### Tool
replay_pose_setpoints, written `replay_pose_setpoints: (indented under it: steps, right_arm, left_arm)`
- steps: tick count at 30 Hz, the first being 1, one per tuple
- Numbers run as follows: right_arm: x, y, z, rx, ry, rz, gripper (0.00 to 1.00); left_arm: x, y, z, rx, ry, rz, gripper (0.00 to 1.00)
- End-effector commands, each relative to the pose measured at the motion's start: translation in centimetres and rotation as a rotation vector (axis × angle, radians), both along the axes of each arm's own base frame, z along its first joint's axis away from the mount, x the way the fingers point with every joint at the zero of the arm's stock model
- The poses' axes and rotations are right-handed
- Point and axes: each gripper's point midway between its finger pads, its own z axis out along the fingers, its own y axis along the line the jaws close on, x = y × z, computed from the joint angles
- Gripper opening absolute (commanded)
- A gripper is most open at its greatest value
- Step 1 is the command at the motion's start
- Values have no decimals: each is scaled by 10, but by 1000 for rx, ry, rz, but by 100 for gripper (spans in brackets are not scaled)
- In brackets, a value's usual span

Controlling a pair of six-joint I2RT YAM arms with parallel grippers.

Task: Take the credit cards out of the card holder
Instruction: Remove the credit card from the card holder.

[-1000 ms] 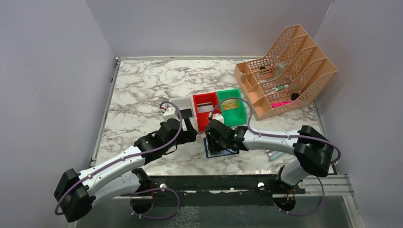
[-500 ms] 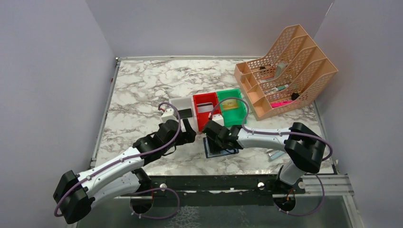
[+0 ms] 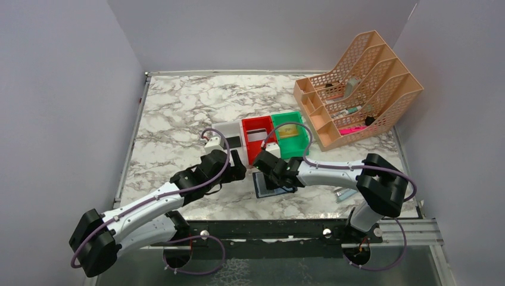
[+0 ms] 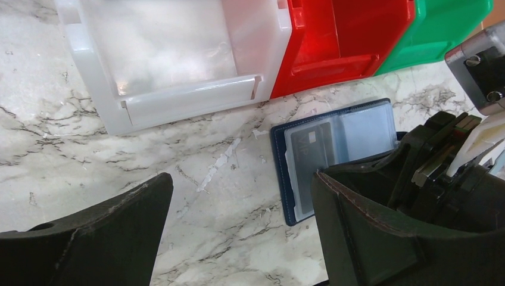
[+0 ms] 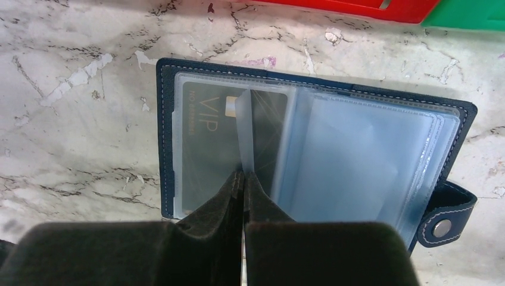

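Note:
The navy card holder (image 3: 269, 186) lies open on the marble in front of the red bin. It also shows in the right wrist view (image 5: 167, 127) and in the left wrist view (image 4: 278, 148). A black "VIP" credit card (image 5: 205, 140) sits in its left clear sleeve, also seen in the left wrist view (image 4: 309, 152). My right gripper (image 5: 244, 174) is shut, pinching the edge of a clear sleeve page that stands up over the holder's middle. My left gripper (image 4: 241, 185) is open and empty, low over the marble just left of the holder. Other cards are visible in the white, red and green bins.
White bin (image 3: 229, 134), red bin (image 3: 257, 142) and green bin (image 3: 293, 134) stand in a row just behind the holder. A peach mesh organiser (image 3: 357, 89) fills the back right. A small silver-blue object (image 3: 343, 193) lies near the right arm's base.
The right gripper and the card holder have shifted a little to the left. The left gripper has edged slightly closer to the holder.

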Motion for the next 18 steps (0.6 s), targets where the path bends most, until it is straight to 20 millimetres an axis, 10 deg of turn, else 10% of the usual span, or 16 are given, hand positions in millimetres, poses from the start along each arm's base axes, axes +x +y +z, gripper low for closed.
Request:
replay_pose_setpoints:
  steps: [1, 18]
  right_arm:
    - [-9, -10, -20, -44, 32, 5, 4]
    - [-1, 14, 24, 231, 2, -7, 1]
  left_arm:
    - [-1, -9, -3, -24, 21, -29, 89]
    - [-6, -38, -5, -75, 53, -155, 90]
